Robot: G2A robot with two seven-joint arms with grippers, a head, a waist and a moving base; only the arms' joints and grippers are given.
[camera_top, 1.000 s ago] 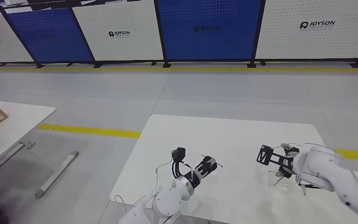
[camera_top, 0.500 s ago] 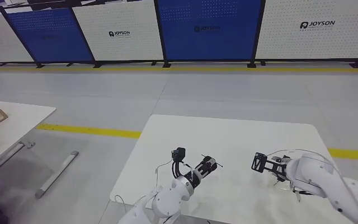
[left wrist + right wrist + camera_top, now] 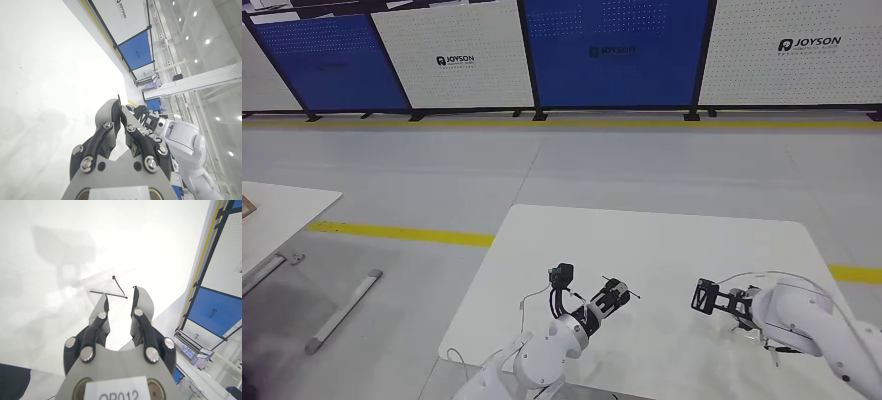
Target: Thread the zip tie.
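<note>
**Zip tie held out for threading; second pincer open over the spares**

The left pincer (image 3: 120, 108) is clamped tight on a black zip tie (image 3: 119, 98). The tie lies across its tips, an end sticking out on each side, held above the bench (image 3: 642, 240), presumably so the partner arm can reach it. The right pincer (image 3: 120, 292), partly open and holding nothing, hovers over two loose zip ties (image 3: 118, 286). These lie in a V in what seems a clear tray (image 3: 136, 275), probably the supply. The two pincers are apart.
</note>
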